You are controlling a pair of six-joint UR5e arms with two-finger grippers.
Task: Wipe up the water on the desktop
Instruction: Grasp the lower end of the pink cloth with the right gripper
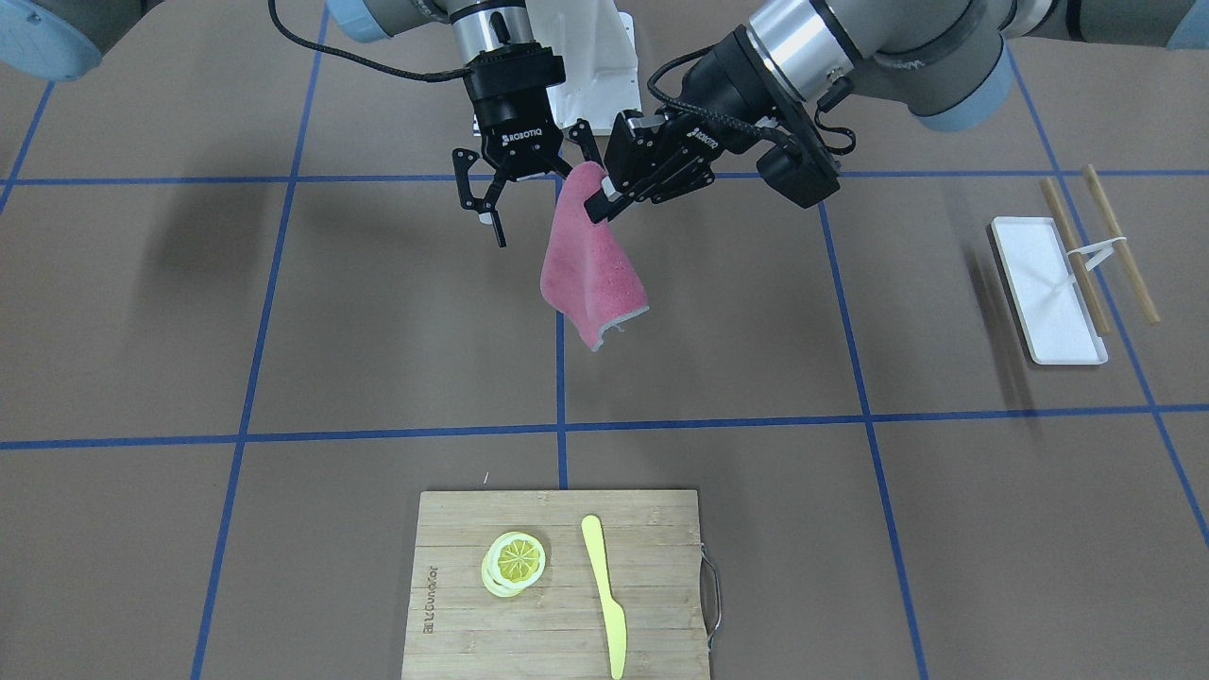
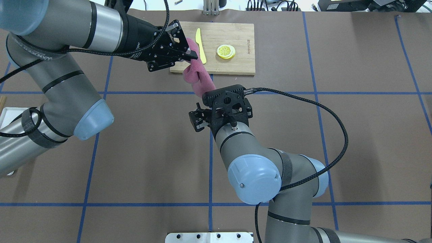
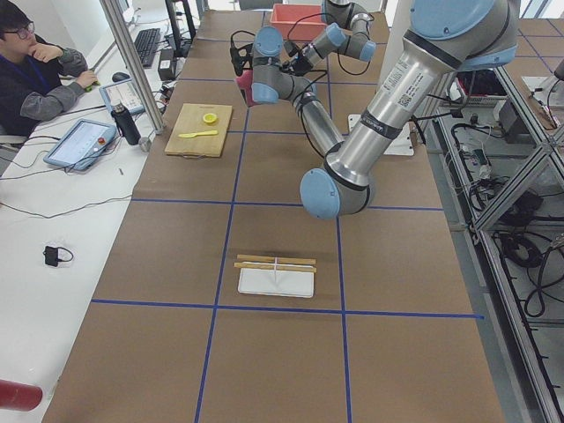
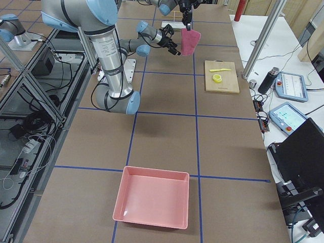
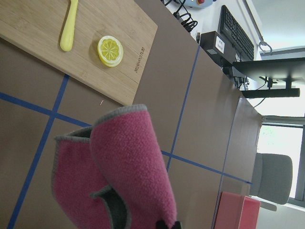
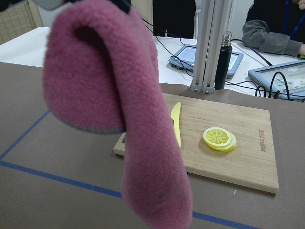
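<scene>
A pink cloth point(image 1: 593, 274) hangs in the air over the brown, blue-taped desktop point(image 1: 378, 331). My left gripper point(image 1: 597, 200) is shut on the cloth's top edge, and the rest droops below it. From above, the left gripper point(image 2: 192, 55) pinches the cloth point(image 2: 199, 79) near the cutting board's corner. My right gripper point(image 1: 531, 198) is open right beside the cloth's upper part, one finger behind the fabric. The cloth point(image 6: 119, 95) covers much of the left half of the right wrist view and shows folded in the left wrist view point(image 5: 128, 167). I cannot make out any water on the desktop.
A bamboo cutting board point(image 1: 661, 567) carries lemon slices point(image 1: 515, 562) and a yellow knife point(image 1: 604, 595). A white tray point(image 1: 1047, 288) with bamboo sticks point(image 1: 1119, 244) lies on the robot's left side. A pink bin point(image 4: 152, 197) sits far to the robot's right. A person point(image 3: 35, 62) sits at the side desk.
</scene>
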